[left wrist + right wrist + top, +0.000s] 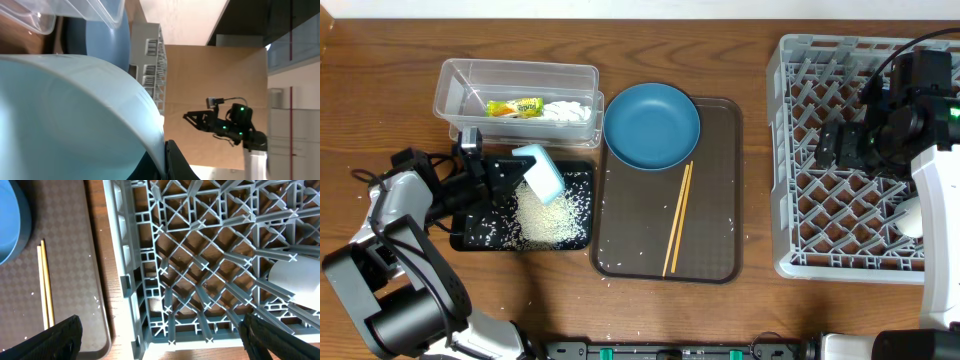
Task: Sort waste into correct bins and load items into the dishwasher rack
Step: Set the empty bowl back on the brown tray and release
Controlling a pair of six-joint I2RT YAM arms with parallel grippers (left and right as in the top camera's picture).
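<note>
Left gripper: it is closed on the rim of the light-blue bowl. One dark finger is seen against the bowl wall in the wrist view.
Bowl: it is held tilted in front of the hand, with its mouth turned down over the black tray.
Rice: a heap lies on the black tray just below the bowl. A few grains are scattered on the brown serving tray, further out from the hand.
Clear tub: it stands just beside the held bowl, with the snack wrapper and the tissue inside.
Right gripper: the fingers are spread wide and nothing is held. It hangs over the dishwasher rack, with a white cup in the rack to one side of it.
Plate and chopsticks: they are on the serving tray, between the two hands, and not yet loaded.
Risk: the inside of the bowl cannot be seen, so some grains may be stuck there. If the bowl is carried away too early, rice would probably be dropped on the way. The rim grip may slip on a tilted bowl, and the tub wall could be knocked.
</note>
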